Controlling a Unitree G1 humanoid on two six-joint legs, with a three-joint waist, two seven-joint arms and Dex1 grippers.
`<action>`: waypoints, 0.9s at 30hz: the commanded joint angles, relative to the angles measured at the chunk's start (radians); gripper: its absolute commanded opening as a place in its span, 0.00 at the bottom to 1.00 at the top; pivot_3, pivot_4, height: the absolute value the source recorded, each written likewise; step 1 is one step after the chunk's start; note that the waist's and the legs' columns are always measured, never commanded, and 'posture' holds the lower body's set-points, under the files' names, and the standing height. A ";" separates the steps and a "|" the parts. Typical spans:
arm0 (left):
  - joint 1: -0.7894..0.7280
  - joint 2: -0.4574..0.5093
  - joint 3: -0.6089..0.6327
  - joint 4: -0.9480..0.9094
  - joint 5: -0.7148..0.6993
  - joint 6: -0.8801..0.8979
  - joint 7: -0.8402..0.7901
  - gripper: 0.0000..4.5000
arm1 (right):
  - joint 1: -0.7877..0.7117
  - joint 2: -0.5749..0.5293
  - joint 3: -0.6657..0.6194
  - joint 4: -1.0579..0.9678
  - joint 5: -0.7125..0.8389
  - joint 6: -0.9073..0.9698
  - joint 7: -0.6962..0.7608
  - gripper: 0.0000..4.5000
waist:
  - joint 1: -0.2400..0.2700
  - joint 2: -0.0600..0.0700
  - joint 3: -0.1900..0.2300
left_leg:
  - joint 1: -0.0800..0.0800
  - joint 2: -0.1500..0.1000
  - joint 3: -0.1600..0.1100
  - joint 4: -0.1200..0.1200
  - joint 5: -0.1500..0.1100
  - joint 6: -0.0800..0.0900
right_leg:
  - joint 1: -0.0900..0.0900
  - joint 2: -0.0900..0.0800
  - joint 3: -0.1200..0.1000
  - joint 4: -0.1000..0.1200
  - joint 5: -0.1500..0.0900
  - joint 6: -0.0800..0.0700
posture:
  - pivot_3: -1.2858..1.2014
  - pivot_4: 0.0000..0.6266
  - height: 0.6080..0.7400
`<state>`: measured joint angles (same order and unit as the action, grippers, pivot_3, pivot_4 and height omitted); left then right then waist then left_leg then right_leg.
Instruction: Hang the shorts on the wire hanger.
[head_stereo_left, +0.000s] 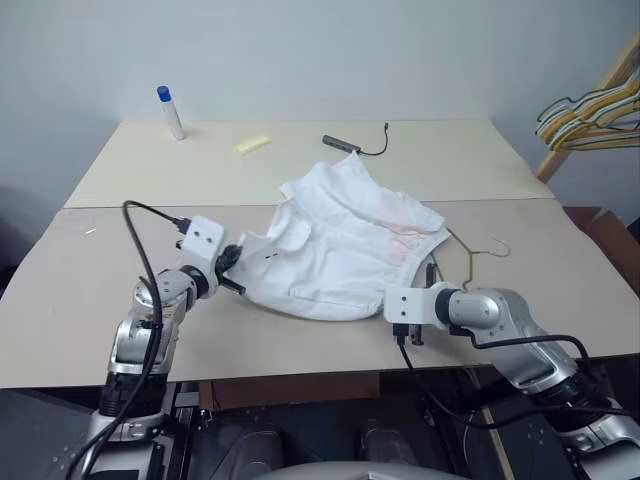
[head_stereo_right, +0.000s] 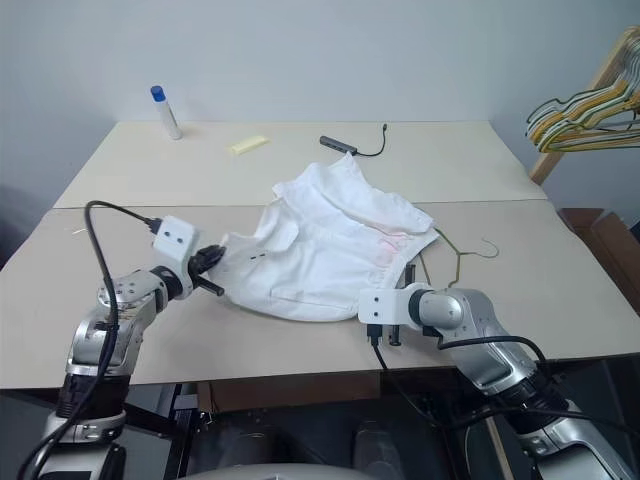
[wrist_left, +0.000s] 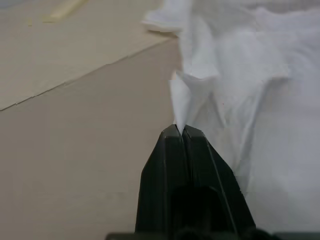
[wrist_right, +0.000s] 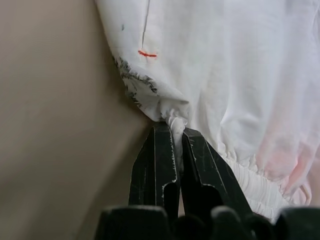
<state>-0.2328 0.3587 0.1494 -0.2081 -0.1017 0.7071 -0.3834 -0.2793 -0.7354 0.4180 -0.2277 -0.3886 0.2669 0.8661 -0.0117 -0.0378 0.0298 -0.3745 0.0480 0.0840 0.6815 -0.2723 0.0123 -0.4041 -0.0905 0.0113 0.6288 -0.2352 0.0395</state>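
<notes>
While the shorts (head_stereo_left: 345, 245) lie crumpled in the middle of the worktop (head_stereo_left: 300, 160), they stretch between my two arms. My left jaws (wrist_left: 179, 131) are pressed together on a thin peak of white fabric at the edge of the shorts nearest my left side. My right jaws (wrist_right: 173, 131) are clamped on the gathered elastic waistband at the opposite end, beside a faint pink patch. Partly under the shorts on my right lies the wire hanger (head_stereo_left: 478, 252), its hook poking out onto bare worktop just past my right wrist.
</notes>
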 joint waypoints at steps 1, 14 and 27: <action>0.057 -0.102 0.090 -0.136 -0.023 0.101 0.148 0.01 | 0.004 -0.008 -0.040 -0.032 0.000 0.006 -0.003 0.00 | 0.000 0.000 0.000 | 0.000 0.000 0.000 0.000 0.000 0.000 | 0.000 0.000 0.000 0.000 0.000 0.000 | 0.52 0.00 1.00; 0.150 -0.463 0.246 -0.359 -0.105 0.337 0.426 0.16 | -0.035 -0.013 -0.033 0.023 0.001 -0.042 0.016 0.00 | 0.001 -0.002 -0.001 | 0.003 -0.001 -0.002 0.000 0.000 0.000 | 0.002 0.000 0.000 0.000 0.000 -0.001 | 0.54 0.00 1.00; 0.350 -0.007 0.351 -0.525 -0.367 0.265 -0.032 0.99 | -0.031 -0.012 -0.037 0.045 0.002 -0.065 0.016 0.00 | 0.008 -0.002 -0.001 | 0.003 0.000 -0.001 0.000 0.000 0.000 | 0.002 0.000 0.000 0.000 0.000 -0.001 | 0.55 0.00 1.00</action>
<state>0.1049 0.3011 0.4595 -0.6915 -0.4250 1.0219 -0.3099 -0.2998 -0.7389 0.4135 -0.1669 -0.3881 0.2182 0.8837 -0.0036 -0.0401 0.0287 -0.3715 0.0478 0.0830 0.6810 -0.2722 0.0120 -0.4030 -0.0902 0.0116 0.6294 -0.2354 0.0376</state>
